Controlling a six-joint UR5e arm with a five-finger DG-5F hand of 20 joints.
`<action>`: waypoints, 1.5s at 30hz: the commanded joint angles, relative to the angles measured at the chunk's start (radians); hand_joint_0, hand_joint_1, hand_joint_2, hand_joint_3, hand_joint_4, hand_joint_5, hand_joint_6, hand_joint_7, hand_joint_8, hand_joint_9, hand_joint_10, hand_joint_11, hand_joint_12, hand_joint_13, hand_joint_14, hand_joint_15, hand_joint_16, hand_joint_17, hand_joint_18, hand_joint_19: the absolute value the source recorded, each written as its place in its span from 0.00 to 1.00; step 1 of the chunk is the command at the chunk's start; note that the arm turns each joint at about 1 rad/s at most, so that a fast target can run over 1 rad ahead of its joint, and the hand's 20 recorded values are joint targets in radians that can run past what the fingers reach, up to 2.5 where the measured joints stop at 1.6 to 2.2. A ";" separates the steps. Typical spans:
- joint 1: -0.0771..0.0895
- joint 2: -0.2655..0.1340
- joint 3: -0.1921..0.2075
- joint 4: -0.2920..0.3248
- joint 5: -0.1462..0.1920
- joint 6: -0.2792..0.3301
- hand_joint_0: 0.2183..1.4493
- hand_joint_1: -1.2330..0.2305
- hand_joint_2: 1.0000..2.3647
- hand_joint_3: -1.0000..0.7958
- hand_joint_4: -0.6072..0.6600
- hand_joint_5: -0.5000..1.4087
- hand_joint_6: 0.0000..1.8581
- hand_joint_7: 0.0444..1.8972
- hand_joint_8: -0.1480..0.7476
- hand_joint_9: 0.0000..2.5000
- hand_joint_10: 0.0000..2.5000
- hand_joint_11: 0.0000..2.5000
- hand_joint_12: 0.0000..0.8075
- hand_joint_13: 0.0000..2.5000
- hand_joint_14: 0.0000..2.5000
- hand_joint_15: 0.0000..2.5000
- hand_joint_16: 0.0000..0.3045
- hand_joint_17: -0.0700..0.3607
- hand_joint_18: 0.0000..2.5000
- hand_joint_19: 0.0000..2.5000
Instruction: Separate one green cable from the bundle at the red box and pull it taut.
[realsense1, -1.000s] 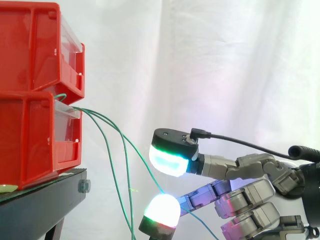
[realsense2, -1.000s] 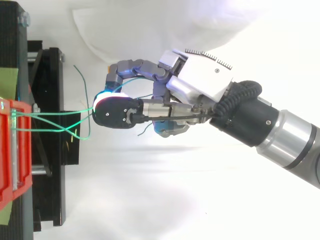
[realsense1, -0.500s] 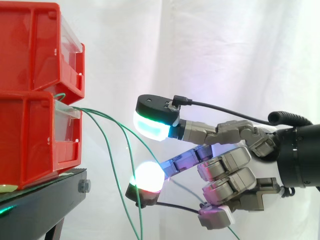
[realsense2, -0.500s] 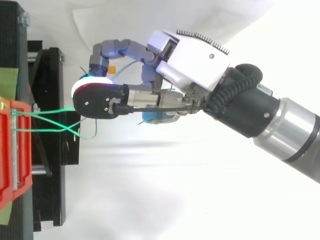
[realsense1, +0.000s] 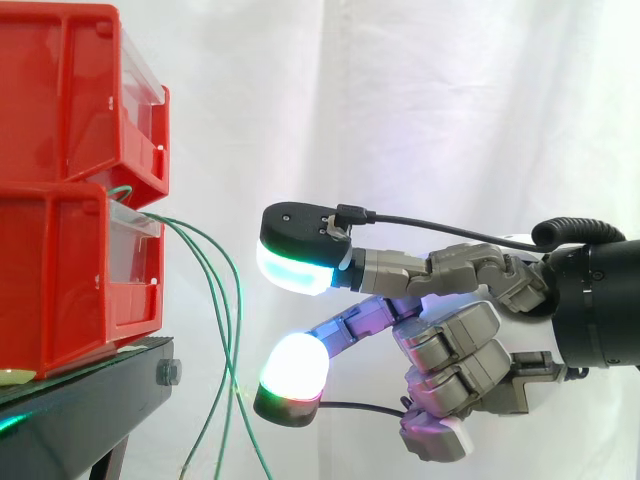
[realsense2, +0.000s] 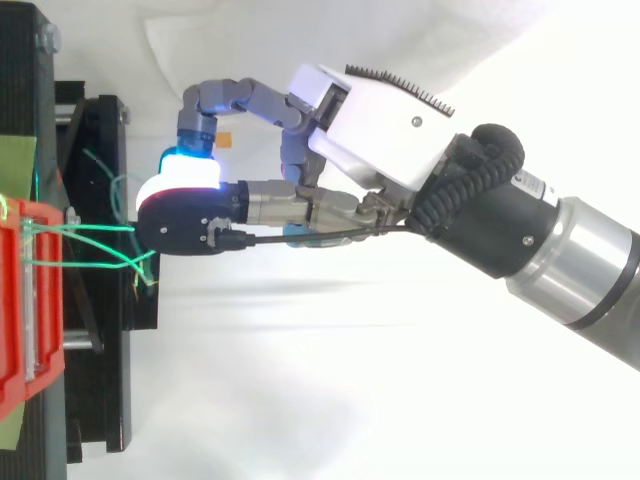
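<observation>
Several thin green cables (realsense1: 222, 300) leave the front of the lower red bin (realsense1: 60, 280) and hang slack past the stand's edge. From above the green cables (realsense2: 95, 232) cross each other between the bin (realsense2: 25, 300) and the hand. My hand (realsense1: 450, 340) comes in from the right, just right of the cables. Two of its fingers reach toward them, one pad (realsense1: 295, 272) glowing cyan-green above and another pad (realsense1: 295, 365) glowing white below, with a gap between. No cable lies in that gap. The other fingers are curled under the palm (realsense2: 380, 130).
A second red bin (realsense1: 70, 100) is stacked on the lower one. Both sit on a black stand (realsense1: 90, 400) whose edge is close to the lower fingertip. A white curtain hangs behind.
The hand moved left toward the bins and rose. The cable that ran between the two fingertips down to the right is no longer there; the cables now hang slack left of the hand.
</observation>
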 joint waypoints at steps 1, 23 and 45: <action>0.004 0.001 0.000 -0.002 0.009 0.005 0.18 0.51 0.00 0.28 0.67 0.31 0.29 0.74 0.52 0.92 0.01 0.75 0.55 0.74 0.19 0.65 0.25 0.56 0.61 0.41; -0.001 0.000 0.000 0.084 -0.082 -0.423 0.17 0.52 0.00 0.28 0.71 0.26 0.27 0.63 0.55 0.80 0.01 0.71 0.57 0.68 0.17 0.64 0.26 0.58 0.57 0.41; -0.011 0.000 -0.003 0.317 -0.281 -0.885 0.16 0.54 0.00 0.28 0.80 0.24 0.27 0.48 0.58 0.73 0.01 0.67 0.59 0.66 0.12 0.63 0.26 0.58 0.55 0.41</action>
